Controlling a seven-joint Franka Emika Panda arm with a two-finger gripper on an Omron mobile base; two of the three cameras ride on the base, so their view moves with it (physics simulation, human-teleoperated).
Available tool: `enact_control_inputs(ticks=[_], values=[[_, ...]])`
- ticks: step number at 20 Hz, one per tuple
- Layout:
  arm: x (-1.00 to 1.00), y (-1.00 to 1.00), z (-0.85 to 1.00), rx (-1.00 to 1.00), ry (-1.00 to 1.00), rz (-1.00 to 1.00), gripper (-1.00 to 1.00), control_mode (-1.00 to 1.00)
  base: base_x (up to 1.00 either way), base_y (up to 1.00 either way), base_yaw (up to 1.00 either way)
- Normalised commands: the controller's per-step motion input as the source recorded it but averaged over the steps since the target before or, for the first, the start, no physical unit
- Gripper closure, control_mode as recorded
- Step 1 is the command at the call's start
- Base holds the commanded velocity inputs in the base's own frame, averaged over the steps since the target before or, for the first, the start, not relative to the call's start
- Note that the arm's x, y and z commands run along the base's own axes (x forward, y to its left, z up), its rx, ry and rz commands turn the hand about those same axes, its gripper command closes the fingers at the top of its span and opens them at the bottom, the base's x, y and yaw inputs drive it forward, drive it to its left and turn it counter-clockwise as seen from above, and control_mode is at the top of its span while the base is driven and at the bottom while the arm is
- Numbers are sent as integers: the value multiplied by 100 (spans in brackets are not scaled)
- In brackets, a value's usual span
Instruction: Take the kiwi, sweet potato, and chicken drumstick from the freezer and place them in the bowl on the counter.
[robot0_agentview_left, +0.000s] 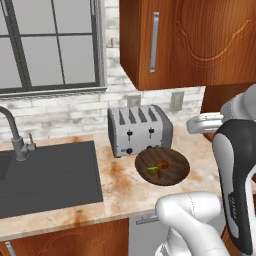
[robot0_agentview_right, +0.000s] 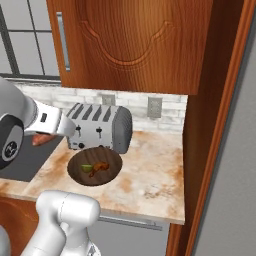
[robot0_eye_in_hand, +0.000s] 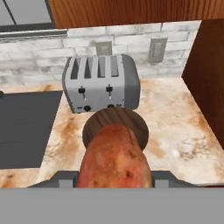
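The bench (robot0_agentview_left: 125, 187) is a beige marbled stone top with rusty-orange blotches, running along a white brick wall. A dark grey sink (robot0_agentview_left: 47, 175) is sunk into it at the left, with a curved grey tap (robot0_agentview_left: 15, 135) standing at its back edge. A silver four-slot toaster (robot0_agentview_left: 139, 130) stands on the bench near the wall, just right of the sink. Directly in front of the toaster, almost touching it, sits a round dark-brown wooden bowl (robot0_agentview_left: 175, 172). To the right of the bowl the stone runs bare up to a tall wooden side panel (robot0_agentview_right: 210, 150).
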Motion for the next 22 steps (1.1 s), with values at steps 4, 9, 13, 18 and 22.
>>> enact_control_inputs(ticks=[4, 9, 13, 18, 22], values=[[5, -2, -69, 0, 8, 0, 100, -100, 0, 0, 0], [12, -5, -61, 0, 16, 0, 100, -100, 0, 0, 0], [32, -1, -53, 0, 13, 0, 100, -100, 0, 0, 0], [43, 0, -51, 0, 6, 0, 100, -100, 0, 0, 0], [44, -6, -53, 0, 2, 0, 100, -100, 0, 0, 0]])
